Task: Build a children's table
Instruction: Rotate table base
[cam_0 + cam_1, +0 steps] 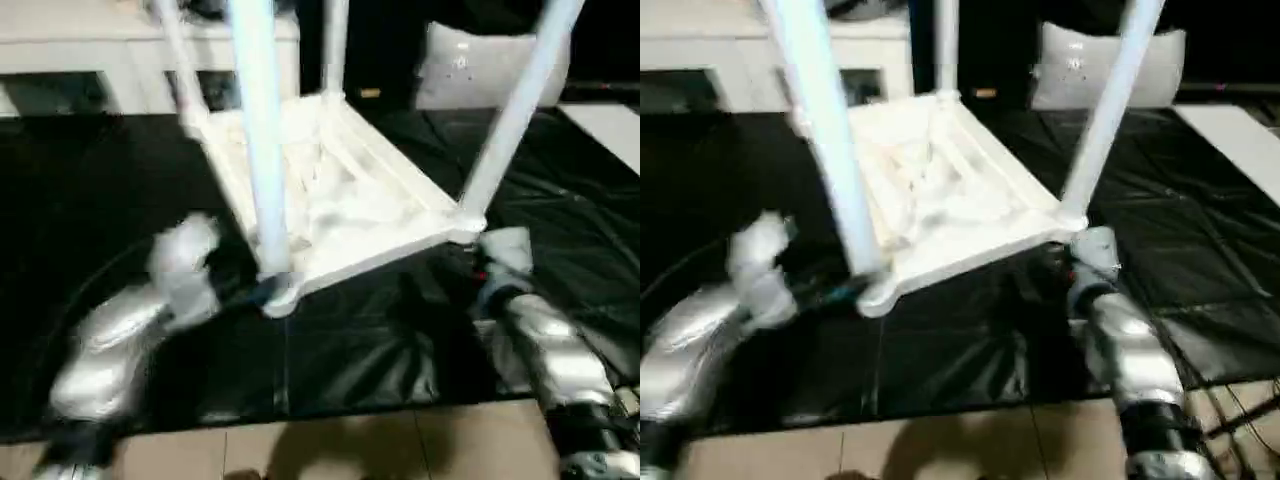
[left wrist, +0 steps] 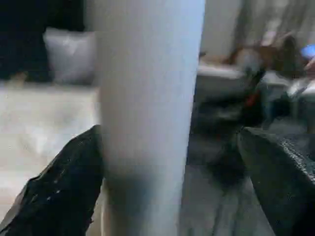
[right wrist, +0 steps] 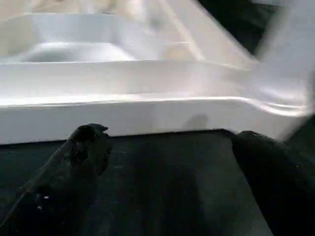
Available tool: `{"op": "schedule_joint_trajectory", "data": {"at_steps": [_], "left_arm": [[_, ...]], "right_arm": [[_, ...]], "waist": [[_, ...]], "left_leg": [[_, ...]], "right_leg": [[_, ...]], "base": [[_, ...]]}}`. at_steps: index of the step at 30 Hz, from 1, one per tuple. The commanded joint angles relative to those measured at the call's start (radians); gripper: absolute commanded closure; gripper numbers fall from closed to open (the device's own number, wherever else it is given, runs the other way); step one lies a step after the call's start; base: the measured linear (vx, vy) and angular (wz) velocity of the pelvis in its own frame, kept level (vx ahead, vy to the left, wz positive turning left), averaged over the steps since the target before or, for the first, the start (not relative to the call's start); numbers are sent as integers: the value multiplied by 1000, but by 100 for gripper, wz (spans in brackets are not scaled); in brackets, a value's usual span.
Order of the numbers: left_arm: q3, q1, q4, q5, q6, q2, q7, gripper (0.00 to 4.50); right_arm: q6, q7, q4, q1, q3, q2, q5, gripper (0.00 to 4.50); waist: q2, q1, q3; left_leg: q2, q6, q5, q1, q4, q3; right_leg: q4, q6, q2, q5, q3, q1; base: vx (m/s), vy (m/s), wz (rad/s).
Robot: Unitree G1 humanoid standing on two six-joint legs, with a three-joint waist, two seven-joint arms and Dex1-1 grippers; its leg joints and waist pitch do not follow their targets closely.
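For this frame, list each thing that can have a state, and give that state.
Table top: upside down on the black sheet, ribbed underside up, tilted.
Near-left leg: standing in its corner socket, between the left gripper's open jaws.
Near-right leg: standing in its socket.
Two far legs: standing in their sockets.
Left gripper: jaws open around the near-left leg.
Right gripper: jaws open, holding nothing, facing the top's edge.

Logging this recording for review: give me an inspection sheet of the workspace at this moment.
Surface: black sheet on a work table.
Job's things: tabletop upside down, tilted; four legs standing in its corner sockets, nearest leg.
Clutter: nothing seen.
Grippers: left hand open around the nearest leg; right hand open, facing the tabletop's edge.
Cables: some by the right forearm.
Surroundings: white cabinet, grey cushion.
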State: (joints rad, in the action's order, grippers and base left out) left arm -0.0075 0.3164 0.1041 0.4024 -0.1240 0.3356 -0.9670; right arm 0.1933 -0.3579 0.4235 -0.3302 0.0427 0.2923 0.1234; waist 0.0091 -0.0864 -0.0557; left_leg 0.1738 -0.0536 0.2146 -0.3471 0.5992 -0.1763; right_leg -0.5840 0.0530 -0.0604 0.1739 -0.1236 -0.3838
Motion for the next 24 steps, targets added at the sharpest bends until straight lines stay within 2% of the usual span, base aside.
{"op": "schedule_joint_trajectory", "data": {"at_steps": [1,5,7,9,12,13,18,24], "left_arm": [[-34,22,-15,32,-28,-18,-16,9],[-96,93,10,58,-48,-61,-75,9],[-121,90,-44,50,-106,-67,-81,9],[-137,90,-73,58,-138,-71,-89,9],[-179,93,-141,113,-207,-77,-112,9],[-189,94,-159,133,-225,-83,-117,9],[-257,105,-225,193,-276,-145,-122,9],[-303,128,-234,188,-290,-237,-94,9]], "right_arm": [[-3,-1,41,-23,8,15,-12,0],[-21,-12,124,-73,-6,26,-33,0],[-29,-18,161,-94,-10,31,-41,0],[-34,-20,183,-107,-12,35,-46,0],[-51,-28,232,-133,-17,41,-53,0],[-55,-30,240,-137,-18,41,-54,0],[-82,-72,261,-154,-36,29,-55,0],[-106,-79,276,-162,-59,3,-72,0]], "waist": [[1,5,58],[-2,3,66],[-2,6,70],[-3,5,71],[-3,5,72],[-6,7,71],[-8,15,70],[-10,41,68]], "left_leg": [[62,37,132,5,-70,17],[62,43,88,3,-66,19],[65,50,57,-1,-64,20],[64,59,49,-1,-62,18],[63,65,40,-2,-60,17],[62,69,39,-3,-60,16],[60,80,49,-9,-57,16],[54,88,63,-13,-55,17]], "right_leg": [[75,143,-106,316,76,53],[68,130,-101,272,76,54],[55,152,-102,207,76,56],[54,161,-103,191,77,57],[52,170,-102,177,76,59],[51,172,-99,176,76,59],[56,171,-99,196,73,63],[69,144,-95,262,69,64]], "base": [[0,0,0],[0,0,0],[0,0,0],[0,0,0],[0,0,0],[0,0,0],[0,0,0],[0,0,0]]}}
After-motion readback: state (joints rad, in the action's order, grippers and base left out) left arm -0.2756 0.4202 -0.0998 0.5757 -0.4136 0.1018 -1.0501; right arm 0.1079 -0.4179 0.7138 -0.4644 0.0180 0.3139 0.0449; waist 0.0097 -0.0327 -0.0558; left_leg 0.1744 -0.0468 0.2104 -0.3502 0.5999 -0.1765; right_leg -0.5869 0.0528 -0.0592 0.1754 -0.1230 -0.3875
